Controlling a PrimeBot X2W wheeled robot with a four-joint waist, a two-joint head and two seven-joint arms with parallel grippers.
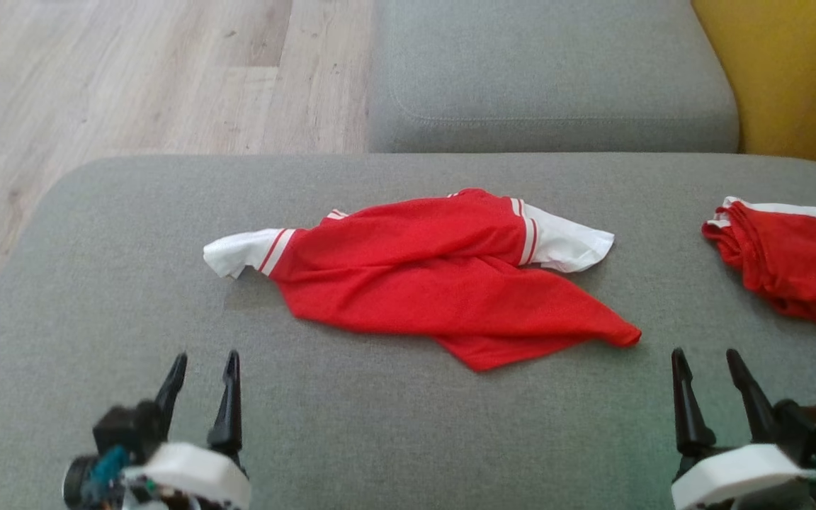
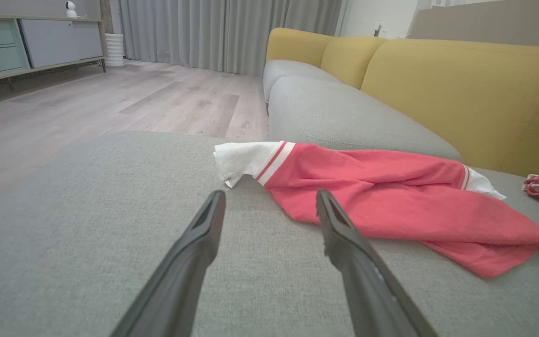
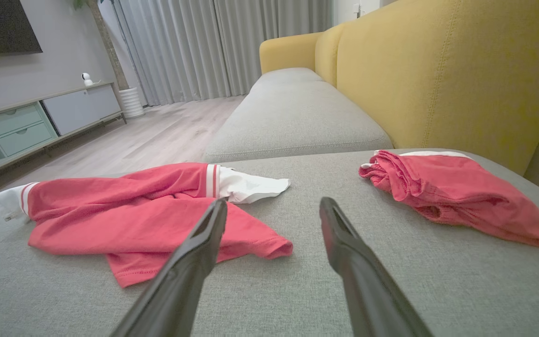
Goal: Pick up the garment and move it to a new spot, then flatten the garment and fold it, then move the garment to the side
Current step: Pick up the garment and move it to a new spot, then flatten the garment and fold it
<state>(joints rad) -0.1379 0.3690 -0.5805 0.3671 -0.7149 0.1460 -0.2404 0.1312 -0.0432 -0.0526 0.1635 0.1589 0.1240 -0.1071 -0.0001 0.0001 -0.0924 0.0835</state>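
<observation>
- Red shirt [image 1: 443,283] lies crumpled in the middle of the grey cushion [image 1: 380,439].
- Left pincer [image 1: 207,356] and right pincer [image 1: 705,352] hover at the cushion's front, both spread, empty.
- Best pinch both sleeve ends [image 1: 238,253], lifting evenly.

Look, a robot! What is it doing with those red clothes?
The robot is getting ready to tidy clothes on a grey sofa cushion. A red garment with white sleeve ends lies rumpled in the middle, not yet flattened or folded. The left gripper and right gripper are both open and hold nothing, poised short of the garment, one on each side. A second red garment lies bunched up off to the robot's right.
</observation>
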